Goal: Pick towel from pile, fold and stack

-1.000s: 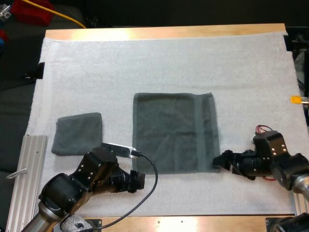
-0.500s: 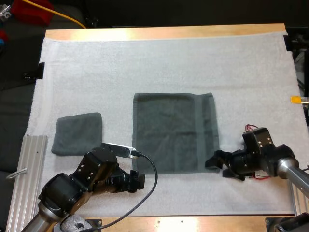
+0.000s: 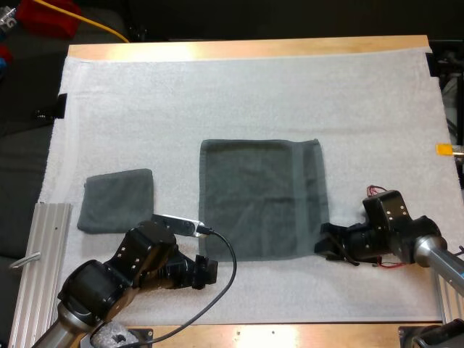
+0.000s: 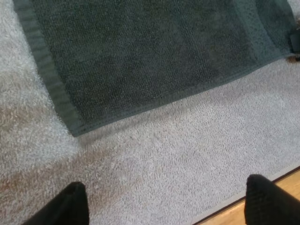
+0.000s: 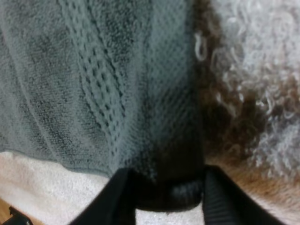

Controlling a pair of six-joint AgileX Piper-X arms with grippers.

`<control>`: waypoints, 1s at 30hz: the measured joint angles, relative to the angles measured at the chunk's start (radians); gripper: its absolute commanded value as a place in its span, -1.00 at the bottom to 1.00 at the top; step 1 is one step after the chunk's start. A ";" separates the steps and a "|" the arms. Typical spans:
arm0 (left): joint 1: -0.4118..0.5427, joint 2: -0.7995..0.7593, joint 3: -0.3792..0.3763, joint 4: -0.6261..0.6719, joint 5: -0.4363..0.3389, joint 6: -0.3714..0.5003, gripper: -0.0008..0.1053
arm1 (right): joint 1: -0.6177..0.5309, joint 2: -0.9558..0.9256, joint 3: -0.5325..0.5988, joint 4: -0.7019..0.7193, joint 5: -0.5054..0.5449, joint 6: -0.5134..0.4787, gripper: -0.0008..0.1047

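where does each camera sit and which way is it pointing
High view: behind both arms, facing forward and down over the mat; both arms show, left tool, right tool.
Left wrist view: on the left arm, looking down at the flat towel's near corner; its open fingers show.
Right wrist view: on the right arm, close on that towel's other near corner, pinched between its fingers.
Shared: all three show the flat towel; the high view adds the folded towel.

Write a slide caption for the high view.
Left tool and right tool by near corners of the spread towel; folded towel beside it.
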 measured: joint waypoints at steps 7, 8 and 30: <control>0.000 0.000 0.000 0.000 0.000 0.000 0.27 | 0.000 0.000 0.000 -0.002 0.007 0.003 -0.98; 0.000 0.000 0.000 0.000 0.000 0.000 0.27 | 0.000 0.000 0.000 -0.002 0.007 0.003 -0.98; 0.250 0.159 0.192 -0.239 0.205 -0.002 0.27 | 0.000 -0.049 0.000 -0.004 0.000 0.003 -0.98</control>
